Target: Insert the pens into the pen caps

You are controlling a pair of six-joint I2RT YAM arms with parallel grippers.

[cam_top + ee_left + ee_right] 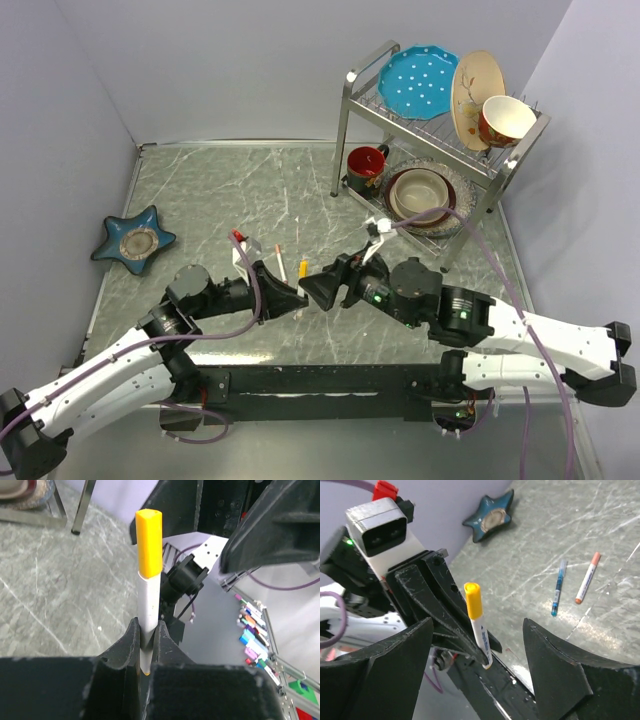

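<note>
Left wrist: my left claw (148, 642) is clamped tight on the white pen (148, 605), holding it upright
Yellow cap (149, 542): sits on that pen's top end
Right claw (477, 625): jaws spread wide either side of the capped pen, gripping nothing
Table (600, 525): teal pen (559, 587) and second white pen (587, 577) lie near each other

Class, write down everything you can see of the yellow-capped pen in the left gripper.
The white pen is a slim plastic stick with printed lettering on its barrel, standing nearly upright. A yellow cap sits on its top end. The left gripper clamps its lower barrel; nothing else touches it.
</note>
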